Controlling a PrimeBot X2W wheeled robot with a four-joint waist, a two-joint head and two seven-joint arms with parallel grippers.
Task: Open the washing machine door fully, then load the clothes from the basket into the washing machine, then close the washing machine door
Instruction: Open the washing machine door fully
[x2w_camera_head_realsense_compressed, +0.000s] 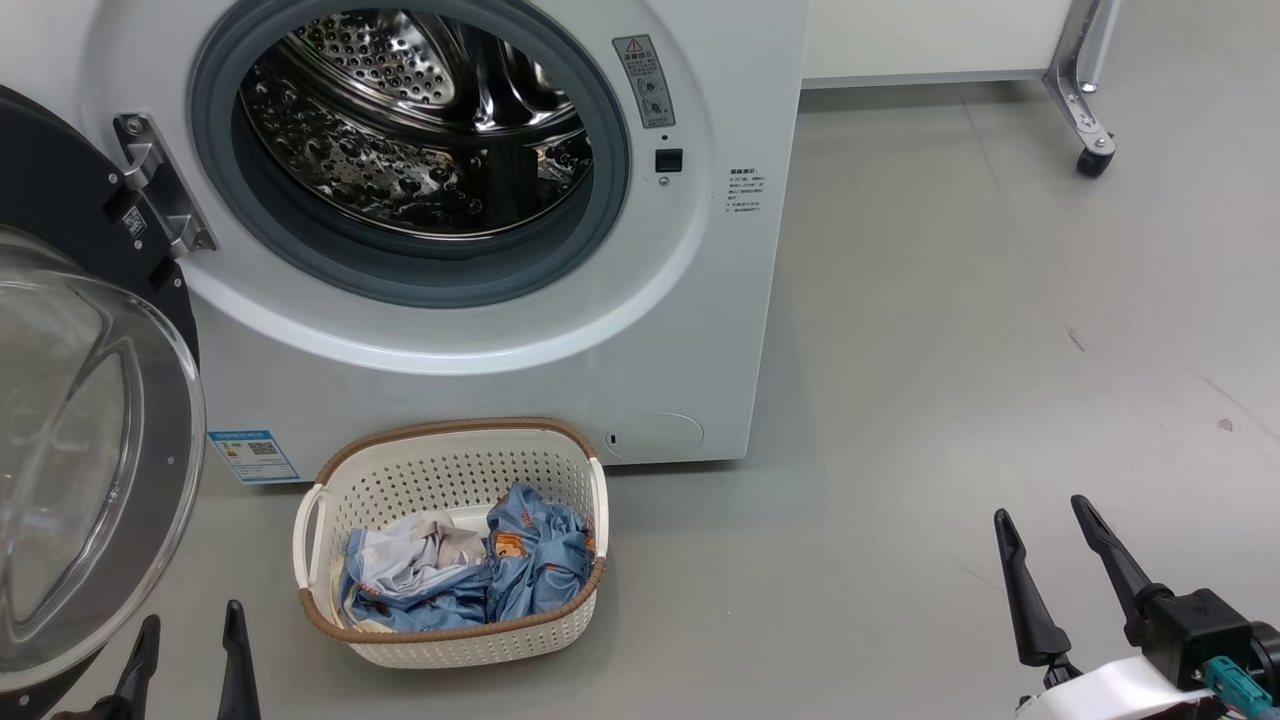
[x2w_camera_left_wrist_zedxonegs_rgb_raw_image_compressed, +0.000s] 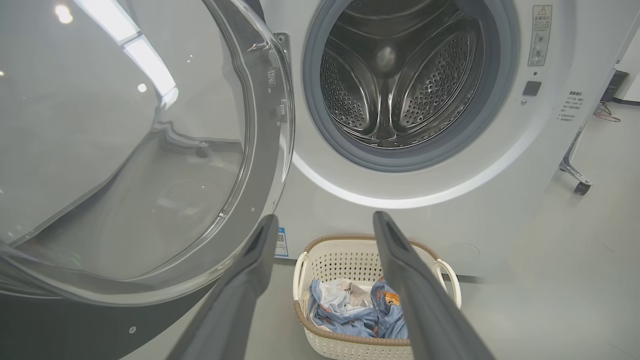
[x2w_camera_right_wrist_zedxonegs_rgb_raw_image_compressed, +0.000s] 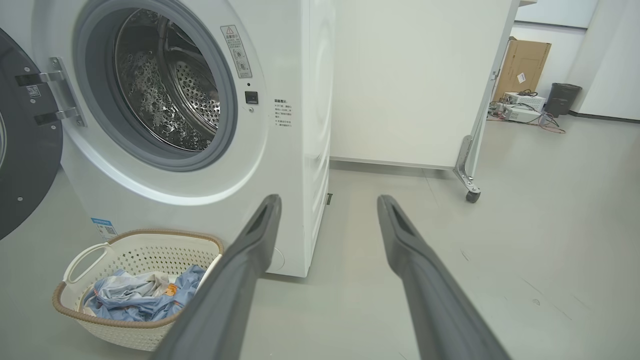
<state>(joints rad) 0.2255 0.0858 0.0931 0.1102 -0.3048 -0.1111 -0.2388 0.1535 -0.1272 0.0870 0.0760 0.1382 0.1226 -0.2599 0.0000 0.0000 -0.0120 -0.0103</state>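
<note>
Left gripper (x2w_camera_head_realsense_compressed: 192, 625) low at lower left of head view. Fingers spread wide, holding nothing. The door's glass is just beside it on the left.

Right gripper (x2w_camera_head_realsense_compressed: 1040, 512) at lower right, over bare floor (x2w_camera_head_realsense_compressed: 950, 350). Jaws likewise wide apart and empty, well apart from the basket.

Basket (x2w_camera_head_realsense_compressed: 455, 650) stands on the floor between the two grippers, nearer the left one, just in front of the washer's lower front. Clothes (x2w_camera_head_realsense_compressed: 520, 565) all lie inside it: crumpled light blue cloth with orange prints, and a white and grey piece on the left side. The heap sits below the brown rim.

Door (x2w_camera_head_realsense_compressed: 90, 450) swung open to the washer's left, clear bowl bulging toward the camera, black rim behind, hung on a metal hinge (x2w_camera_head_realsense_compressed: 160, 190).

Washer (x2w_camera_head_realsense_compressed: 500, 375): opening uncovered, grey gasket (x2w_camera_head_realsense_compressed: 605, 190) around it, shiny perforated drum (x2w_camera_head_realsense_compressed: 400, 130) in plain sight. Blue sticker (x2w_camera_head_realsense_compressed: 252, 455) low on the front, just left of the basket.

Beyond, to the right: white panel on a metal leg with a castor (x2w_camera_head_realsense_compressed: 1090, 150). In the right wrist view, a cardboard box (x2w_camera_right_wrist_zedxonegs_rgb_raw_image_compressed: 522, 65) and a dark bin (x2w_camera_right_wrist_zedxonegs_rgb_raw_image_compressed: 562, 97) stand far back.
</note>
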